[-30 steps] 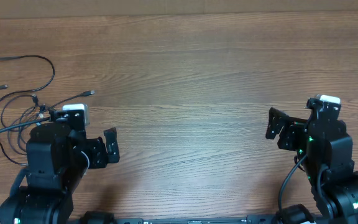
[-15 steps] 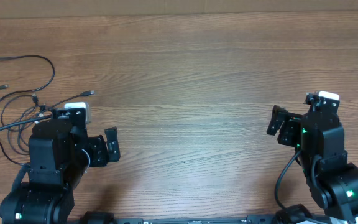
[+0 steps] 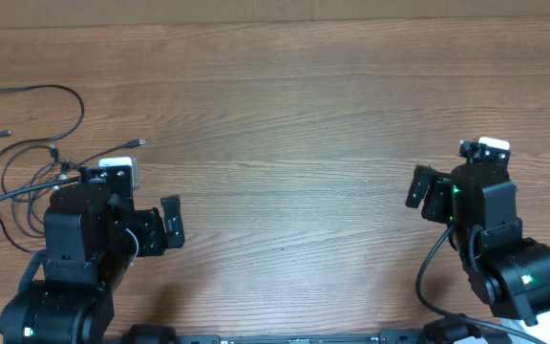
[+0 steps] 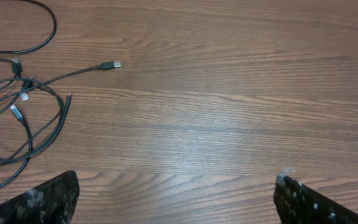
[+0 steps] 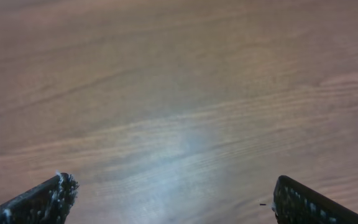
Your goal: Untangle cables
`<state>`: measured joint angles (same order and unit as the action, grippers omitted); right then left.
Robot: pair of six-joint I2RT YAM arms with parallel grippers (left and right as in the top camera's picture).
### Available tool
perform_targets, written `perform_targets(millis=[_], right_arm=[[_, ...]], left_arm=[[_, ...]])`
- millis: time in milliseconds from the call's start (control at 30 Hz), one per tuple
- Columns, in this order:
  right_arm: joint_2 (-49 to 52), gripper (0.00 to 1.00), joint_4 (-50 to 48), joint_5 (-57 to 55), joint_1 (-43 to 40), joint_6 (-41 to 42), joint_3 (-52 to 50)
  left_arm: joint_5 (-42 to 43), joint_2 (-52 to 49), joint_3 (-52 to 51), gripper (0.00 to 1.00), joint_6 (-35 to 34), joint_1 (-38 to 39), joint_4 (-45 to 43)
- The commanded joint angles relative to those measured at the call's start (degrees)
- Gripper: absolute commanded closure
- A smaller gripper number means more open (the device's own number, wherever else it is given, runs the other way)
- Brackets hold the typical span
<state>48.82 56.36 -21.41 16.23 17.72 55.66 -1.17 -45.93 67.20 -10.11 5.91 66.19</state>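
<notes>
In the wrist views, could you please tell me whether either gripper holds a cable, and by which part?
Nothing is held: the left gripper and right gripper are open over bare table, and the cables lie loose, untouched.

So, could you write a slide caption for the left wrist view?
Tangled black cables lie on the wooden table, ahead and left of the left gripper, jaws open.

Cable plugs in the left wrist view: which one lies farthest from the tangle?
The silver-tipped plug on the straight cord, pointing right onto bare wood. The other plugs lie bunched among the loops of the cables.
</notes>
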Motion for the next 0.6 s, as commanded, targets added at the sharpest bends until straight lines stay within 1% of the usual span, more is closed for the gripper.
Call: perform_targets(millis=[0, 200, 433, 467, 567], right_arm=[[-1.42, 0.0, 1.03, -0.83, 0.11, -0.39, -0.5], [-5.92, 0.0, 1.22, 1.2, -0.22, 0.04, -0.57], [-14.71, 0.0, -2.19, 5.31, -6.05, -0.59, -2.6], [-16.7, 0.0, -3.91, 7.85, -7.48, -2.93, -3.74], [-19.71, 0.0, -7.13, 10.47, -8.79, -6.1, -5.51]], left_arm=[[-0.74, -0.09, -0.31, 0.0, -0.2, 0.13, -0.02], [-0.74, -0.09, -0.31, 0.0, -0.2, 0.11, 0.0], [-0.74, -0.09, -0.31, 0.0, -0.17, 0.11, -0.02], [-0.74, -0.09, -0.31, 0.01, -0.2, 0.11, 0.0], [-0.72, -0.09, -0.31, 0.0, -0.2, 0.11, 0.0]])
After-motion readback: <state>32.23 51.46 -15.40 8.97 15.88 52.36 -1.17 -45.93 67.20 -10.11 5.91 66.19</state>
